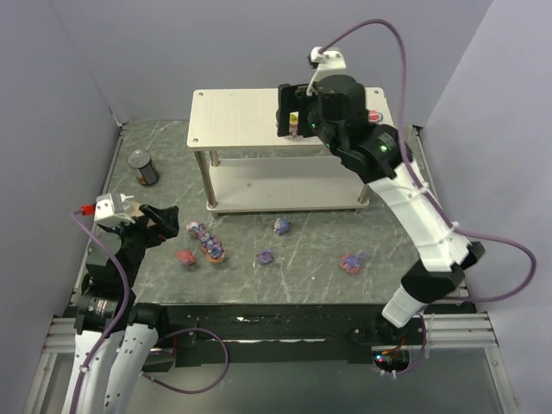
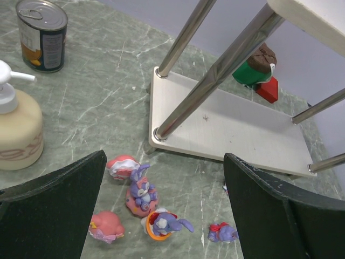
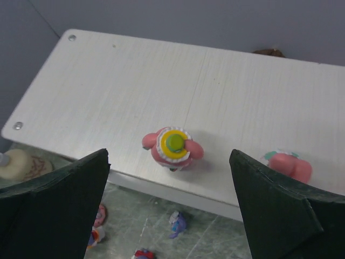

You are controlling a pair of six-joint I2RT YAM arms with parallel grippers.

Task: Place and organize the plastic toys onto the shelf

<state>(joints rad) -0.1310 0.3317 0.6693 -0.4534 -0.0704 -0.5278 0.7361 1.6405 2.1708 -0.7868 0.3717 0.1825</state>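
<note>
Prob next grab for left gripper (image 2: pixel 164 162), jaws wide & empty, hovering by toys (image 2: pixel 141 197) just in front of shelf (image 2: pixel 242 129); right gripper (image 3: pixel 170 154) spread wide too.

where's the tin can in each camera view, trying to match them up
Top external: the tin can stands at the left, left of the shelf.
Left wrist: the tin can is in the top left corner, upright, left of the shelf.
Right wrist: not in it.
Shared landmark: the shelf, whose pale boards show in all three views.
</note>
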